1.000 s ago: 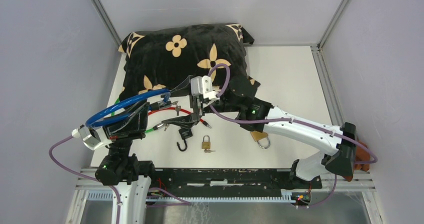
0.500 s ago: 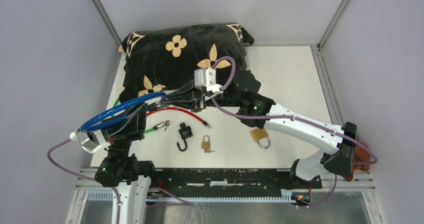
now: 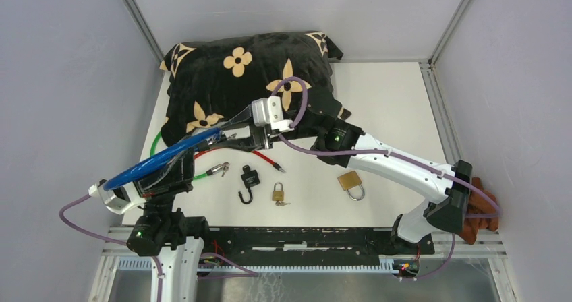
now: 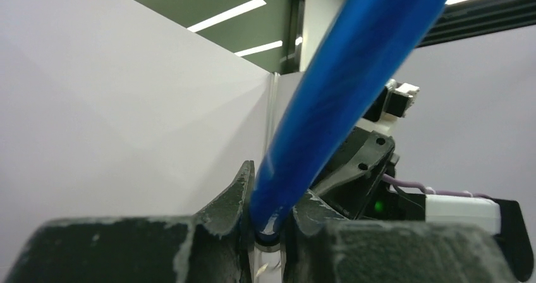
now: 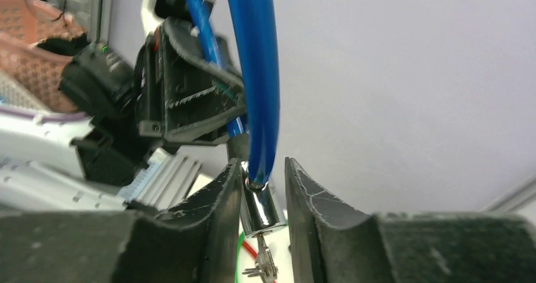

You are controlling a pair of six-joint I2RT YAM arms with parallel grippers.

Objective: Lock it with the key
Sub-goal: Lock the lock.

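A blue cable lock is lifted off the table, and my left gripper is shut on it. In the left wrist view the blue cable runs up out of the left gripper. Its chrome lock cylinder hangs between the fingers of my right gripper, with a key sticking out below. The cylinder lies against the left finger, and a gap shows at the right finger. From above, the right gripper sits at the cable's end, in front of the pillow.
A black floral pillow fills the back of the table. In front lie a red cable, a green cable, a black padlock with open shackle, a small brass padlock and a larger brass one.
My right gripper stayed at the blue cable's end, its jaws narrower. The left arm tilted the blue loop and drew it left.
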